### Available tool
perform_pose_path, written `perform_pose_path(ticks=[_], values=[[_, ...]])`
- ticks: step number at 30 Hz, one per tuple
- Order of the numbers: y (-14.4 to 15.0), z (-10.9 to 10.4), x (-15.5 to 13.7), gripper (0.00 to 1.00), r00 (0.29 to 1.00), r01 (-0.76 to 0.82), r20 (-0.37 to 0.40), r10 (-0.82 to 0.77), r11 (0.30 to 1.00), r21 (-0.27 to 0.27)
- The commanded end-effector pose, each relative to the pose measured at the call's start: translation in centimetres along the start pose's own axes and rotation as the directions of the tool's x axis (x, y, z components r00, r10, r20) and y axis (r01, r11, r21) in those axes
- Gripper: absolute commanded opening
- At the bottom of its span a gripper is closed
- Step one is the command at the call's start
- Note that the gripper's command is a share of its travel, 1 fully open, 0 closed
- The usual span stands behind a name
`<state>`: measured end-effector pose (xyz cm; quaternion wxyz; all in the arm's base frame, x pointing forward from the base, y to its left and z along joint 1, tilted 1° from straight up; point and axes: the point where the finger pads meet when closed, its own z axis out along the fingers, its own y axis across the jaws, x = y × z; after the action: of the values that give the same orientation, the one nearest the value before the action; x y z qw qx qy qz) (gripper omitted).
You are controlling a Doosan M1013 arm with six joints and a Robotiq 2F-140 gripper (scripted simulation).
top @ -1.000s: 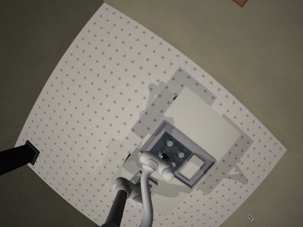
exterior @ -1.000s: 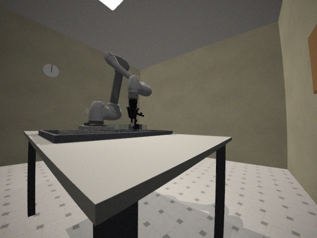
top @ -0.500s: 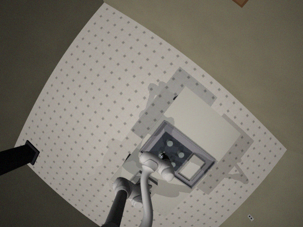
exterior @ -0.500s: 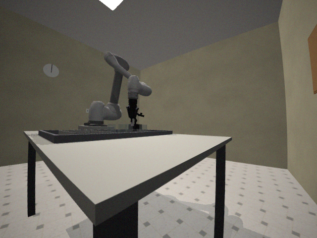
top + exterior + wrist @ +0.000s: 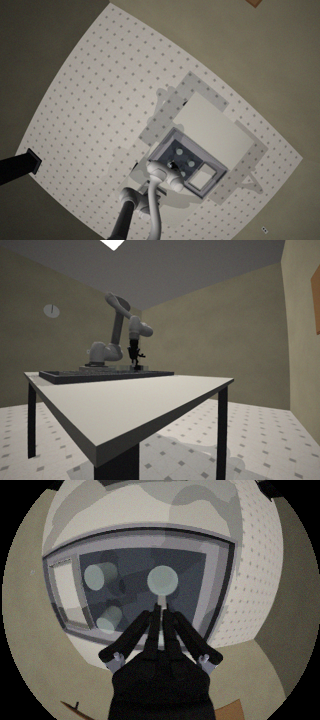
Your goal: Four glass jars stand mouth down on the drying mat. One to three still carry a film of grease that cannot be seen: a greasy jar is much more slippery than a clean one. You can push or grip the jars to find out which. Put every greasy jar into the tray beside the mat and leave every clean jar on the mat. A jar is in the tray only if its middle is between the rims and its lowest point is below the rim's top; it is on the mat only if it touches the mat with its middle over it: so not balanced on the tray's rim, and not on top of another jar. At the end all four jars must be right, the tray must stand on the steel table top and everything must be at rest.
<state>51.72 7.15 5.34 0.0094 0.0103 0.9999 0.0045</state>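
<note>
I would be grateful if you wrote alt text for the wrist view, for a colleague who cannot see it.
The gripper's closed black jaws point at a pale round jar on a dark mat. Two more jars stand nearer a small pale tray at the left.
</note>
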Motion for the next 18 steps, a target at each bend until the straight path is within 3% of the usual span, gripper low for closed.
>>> perform_pose_path(ticks=[1, 18], values=[[0.0, -0.03, 0.06, 0.0, 1.0, 0.0, 0.0, 0.0, 1.0, 0.0], [0.0, -0.19, 0.26, 0.0, 1.0, 0.0, 0.0, 0.0, 1.0, 0.0]])
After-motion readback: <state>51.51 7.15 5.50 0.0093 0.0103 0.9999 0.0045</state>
